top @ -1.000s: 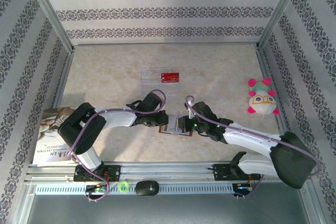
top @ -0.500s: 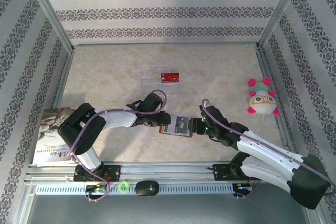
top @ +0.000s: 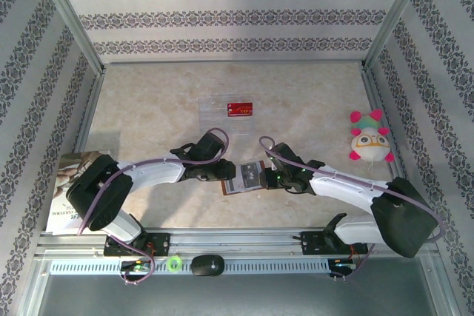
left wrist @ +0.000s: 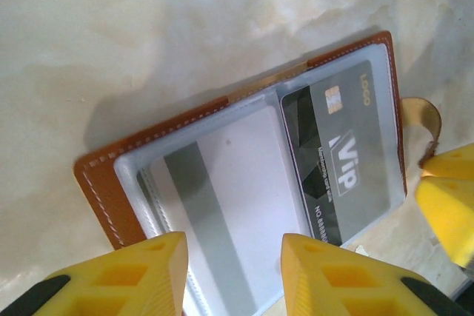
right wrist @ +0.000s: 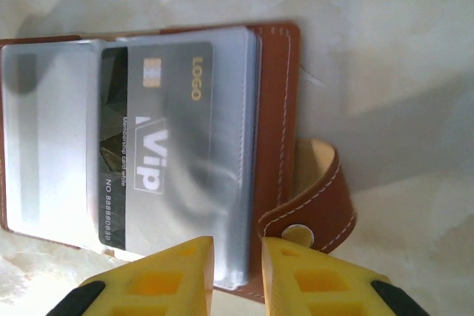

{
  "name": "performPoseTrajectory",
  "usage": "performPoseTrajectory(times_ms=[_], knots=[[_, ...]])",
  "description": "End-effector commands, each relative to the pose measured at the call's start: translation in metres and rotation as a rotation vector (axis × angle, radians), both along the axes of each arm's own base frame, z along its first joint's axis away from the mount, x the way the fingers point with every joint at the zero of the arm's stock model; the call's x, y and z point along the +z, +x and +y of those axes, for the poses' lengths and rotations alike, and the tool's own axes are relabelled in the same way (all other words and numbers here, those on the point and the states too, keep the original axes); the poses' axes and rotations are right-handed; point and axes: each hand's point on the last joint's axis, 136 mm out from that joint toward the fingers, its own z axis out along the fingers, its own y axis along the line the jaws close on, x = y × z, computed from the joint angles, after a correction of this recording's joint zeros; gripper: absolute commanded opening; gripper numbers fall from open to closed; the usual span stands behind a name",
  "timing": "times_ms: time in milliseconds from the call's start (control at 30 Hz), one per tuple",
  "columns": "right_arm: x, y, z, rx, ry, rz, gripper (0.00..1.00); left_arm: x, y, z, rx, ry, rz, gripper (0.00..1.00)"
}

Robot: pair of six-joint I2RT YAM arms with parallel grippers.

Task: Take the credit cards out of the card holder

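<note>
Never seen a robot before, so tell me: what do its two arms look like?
The left arm and right arm have smooth white shells with black joints and a thin purple cable looping alongside. The left end effector and right end effector have chunky yellow fingers.

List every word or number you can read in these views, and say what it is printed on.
"LOGO": black card inside the card holder.
"Vip": same card.
"NO 8888...": same card; the last digits are unclear.
Small line beside "Vip": blurred.
Red card: print too small to read.
Magazine: print too small to read.
</note>
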Motion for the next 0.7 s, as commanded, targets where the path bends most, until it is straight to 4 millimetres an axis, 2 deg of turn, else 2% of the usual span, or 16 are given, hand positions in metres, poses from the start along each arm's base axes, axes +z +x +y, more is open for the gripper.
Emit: performPoseTrajectory(times_ms=[0,167,333,500,600,667], knots=[[0.009,0.008,0.011,0.046,0.029,-0.045,0.3,0.005,-0.004,0.004,-0.021,0.046,-0.009,0.39],[0.035,0.011,0.011,0.074,0.027,-0.12,0.31,0.012,-0.003,0.004,-0.017,0.028,-0.021,0.41],[0.052,0.016,0.019,0.143,0.023,-0.157,0.34,0.024,-0.001,-0.014,-0.048,-0.049,-0.023,0.44],[0.033,0.032,0.022,0.194,-0.043,-0.102,0.37,0.024,-0.005,-0.03,-0.089,-0.085,0.008,0.45],[0.015,0.041,0.018,0.177,-0.091,-0.065,0.36,0.01,-0.011,-0.037,-0.11,-0.093,0.062,0.43],[0.003,0.041,0.012,0.16,-0.129,-0.037,0.31,-0.007,-0.016,-0.032,-0.109,-0.045,0.096,0.4]])
